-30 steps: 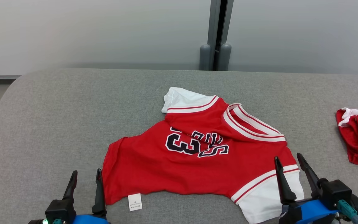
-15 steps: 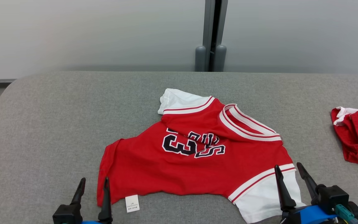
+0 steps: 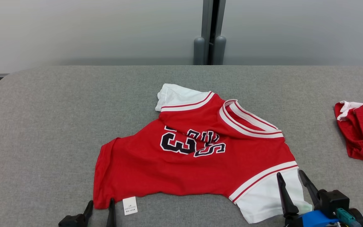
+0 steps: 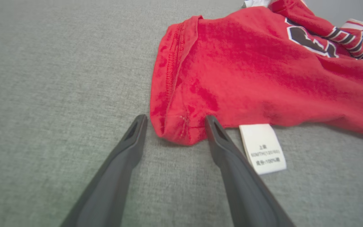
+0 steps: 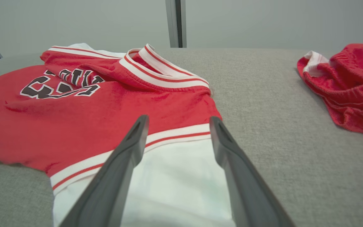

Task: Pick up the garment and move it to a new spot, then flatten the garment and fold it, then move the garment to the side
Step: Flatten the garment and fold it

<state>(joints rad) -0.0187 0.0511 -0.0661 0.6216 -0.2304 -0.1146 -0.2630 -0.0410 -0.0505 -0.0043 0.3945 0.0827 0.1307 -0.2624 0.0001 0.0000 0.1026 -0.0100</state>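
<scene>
Red shirt [image 3: 194, 164] lies rumpled on the desk [image 3: 43, 126], not yet flat or folded, and we have left claw [image 3: 101, 201] at its hem corner [image 4: 175, 132], right claw [image 3: 289, 173] over its white sleeve [image 3: 269, 201], both wide open and empty, so flattening, folding, side-move remain.

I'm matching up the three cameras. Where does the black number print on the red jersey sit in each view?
Head view: the black number print is near the middle of the picture.
Left wrist view: the print is at the top right.
Right wrist view: the print is on the left, above mid-height.
Shared landmark: the red jersey that carries it, lying on the grey surface.
</scene>
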